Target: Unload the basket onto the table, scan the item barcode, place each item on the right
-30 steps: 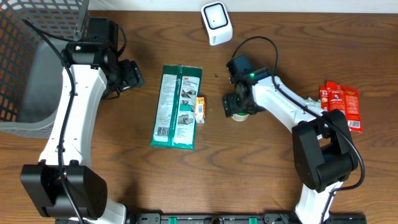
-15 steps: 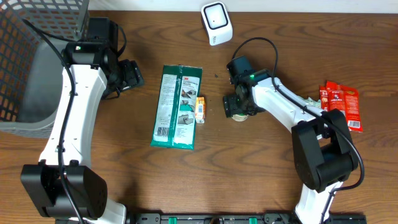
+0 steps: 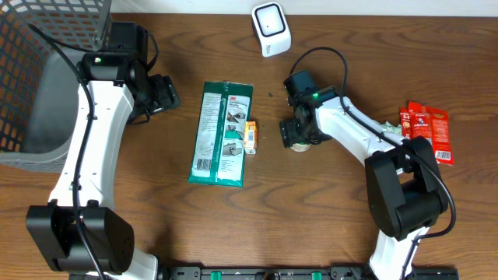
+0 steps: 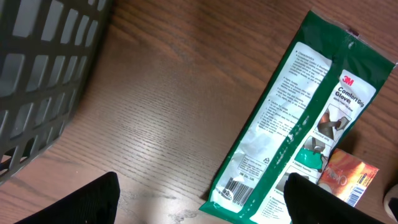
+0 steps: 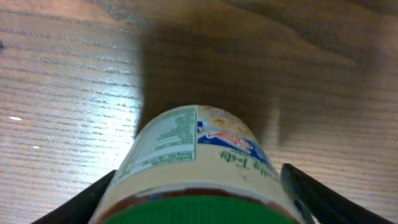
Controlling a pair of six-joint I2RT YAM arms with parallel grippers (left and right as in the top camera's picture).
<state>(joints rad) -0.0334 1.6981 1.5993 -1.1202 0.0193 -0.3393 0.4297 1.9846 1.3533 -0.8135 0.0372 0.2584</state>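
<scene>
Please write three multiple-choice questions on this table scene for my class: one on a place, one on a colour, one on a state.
1. Where does the small orange box lie?
A. Inside the basket
B. Beside the green packet, on the side toward the jar
C. On top of the scanner

2. What colour is the jar's lid?
A. Red
B. Blue
C. Green

3. How do the left fingers stand?
A. Wide apart, holding nothing
B. Shut on the green packet
C. Shut on the basket rim

Answers:
1 B: the overhead view shows the box against the packet's long edge, facing the jar.
2 C: the right wrist view shows a green band of lid below the cream label.
3 A: the left wrist view shows both fingers far apart, one over bare wood and one over the green packet's edge.
</scene>
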